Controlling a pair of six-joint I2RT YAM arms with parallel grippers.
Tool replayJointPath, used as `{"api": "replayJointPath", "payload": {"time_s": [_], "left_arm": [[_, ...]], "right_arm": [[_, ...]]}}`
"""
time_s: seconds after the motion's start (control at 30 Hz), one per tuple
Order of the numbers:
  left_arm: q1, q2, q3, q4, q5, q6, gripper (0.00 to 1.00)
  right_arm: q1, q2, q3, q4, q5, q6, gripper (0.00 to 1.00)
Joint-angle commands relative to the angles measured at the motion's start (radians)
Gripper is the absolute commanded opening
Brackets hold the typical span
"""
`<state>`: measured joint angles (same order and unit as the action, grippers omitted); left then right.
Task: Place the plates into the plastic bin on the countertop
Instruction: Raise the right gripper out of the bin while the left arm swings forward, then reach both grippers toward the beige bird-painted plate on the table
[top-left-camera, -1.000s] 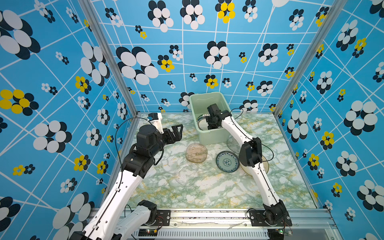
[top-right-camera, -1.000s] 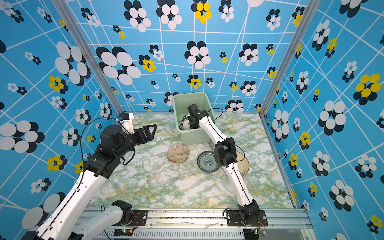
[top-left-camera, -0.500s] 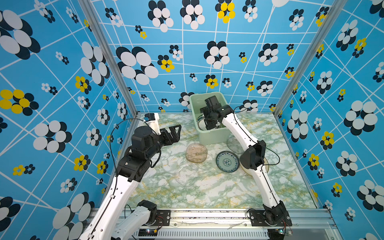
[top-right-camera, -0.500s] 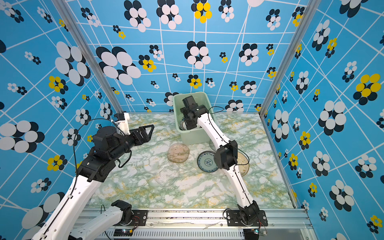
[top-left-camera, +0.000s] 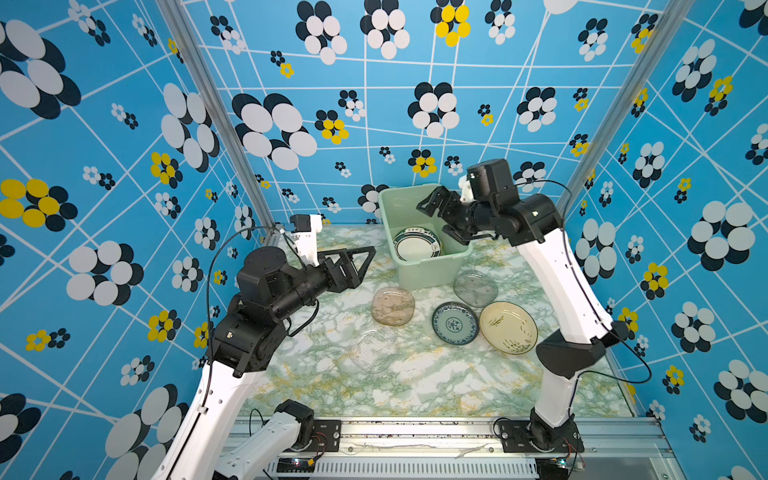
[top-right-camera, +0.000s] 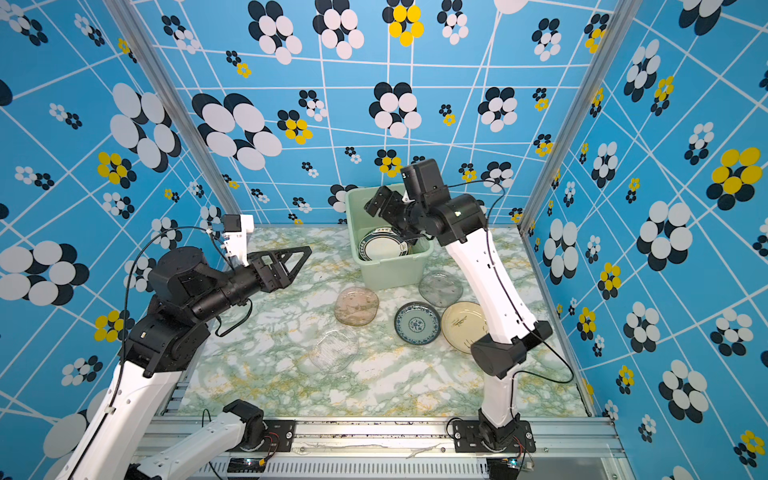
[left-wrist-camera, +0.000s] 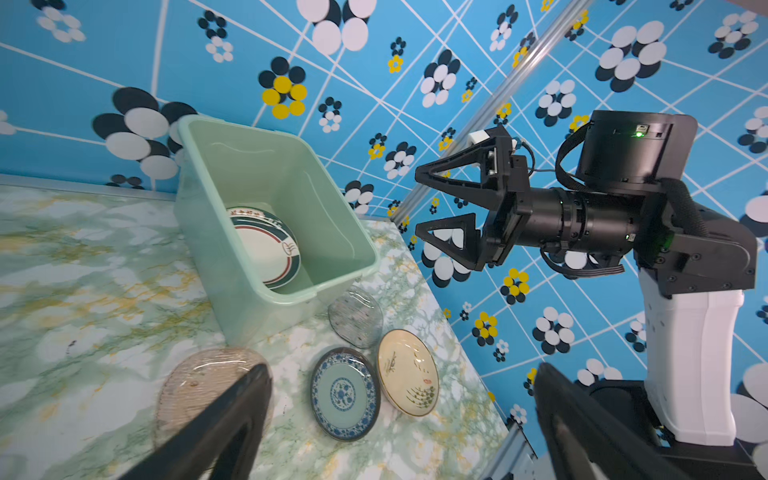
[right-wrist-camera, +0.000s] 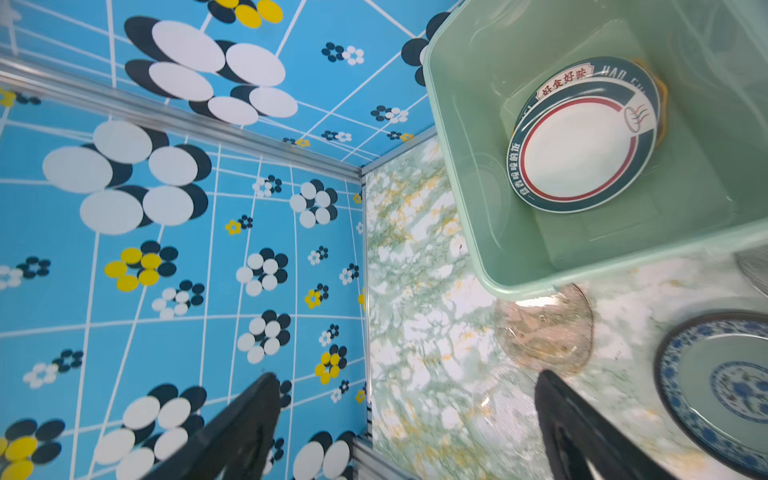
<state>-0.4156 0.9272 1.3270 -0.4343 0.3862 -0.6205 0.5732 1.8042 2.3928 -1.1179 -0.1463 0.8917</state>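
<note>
Bin (top-left-camera: 428, 270) sits at the back of the countertop (top-left-camera: 332, 386), against the wall. Inside it: two white plates (top-left-camera: 415, 245) with dark rims, one on the other, leaning tilted on the bin floor. In the right wrist view a yellow edge shows under them; can't tell what that is.

My right gripper (left-wrist-camera: 417, 199) hovers above the bin's right side, pointing left across it, fingers spread wide, nothing in them. My left gripper (top-left-camera: 370, 251) hangs in the air left of the bin, pointing at it, also spread and empty.

Five plates lie flat on the countertop in front of the bin:
- brown plate (top-left-camera: 392, 306), near the bin's front left corner
- grey plate (top-left-camera: 475, 288), right by the front right corner
- blue plate (top-left-camera: 455, 323), touching the cream plate (top-left-camera: 508, 327)
- clear plate (top-left-camera: 372, 351), nearest the rail, hard to see

In a top view my right arm covers part of the cream plate.
</note>
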Motion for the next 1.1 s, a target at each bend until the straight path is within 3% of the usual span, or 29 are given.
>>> {"api": "replayJointPath", "payload": {"time_s": [0.0, 0.2, 0.33, 0.63, 0.8, 1.07], "left_arm": [[-0.109, 0.058, 0.064, -0.049, 0.023, 0.02, 1.0], [-0.365, 0.207, 0.169, -0.076, -0.095, 0.043, 1.0], [-0.475, 0.298, 0.197, -0.052, -0.135, 0.02, 1.0], [-0.57, 0.514, 0.231, 0.001, -0.143, -0.013, 0.99], [-0.569, 0.635, 0.225, 0.019, -0.12, -0.029, 0.99], [-0.558, 0.87, 0.287, 0.036, 0.011, -0.069, 1.0]], "right_arm": [[-0.036, -0.11, -0.214, -0.058, -0.054, -0.147, 0.97], [-0.24, -0.544, -0.915, 0.294, -0.179, -0.049, 0.94], [-0.409, -0.719, -1.161, 0.317, -0.254, -0.074, 0.94], [-0.676, -0.793, -1.421, 0.268, -0.326, -0.212, 0.99], [-0.774, -0.789, -1.475, 0.231, -0.246, -0.292, 0.99], [-0.869, -0.788, -1.57, 0.173, -0.101, -0.368, 0.97]]}}
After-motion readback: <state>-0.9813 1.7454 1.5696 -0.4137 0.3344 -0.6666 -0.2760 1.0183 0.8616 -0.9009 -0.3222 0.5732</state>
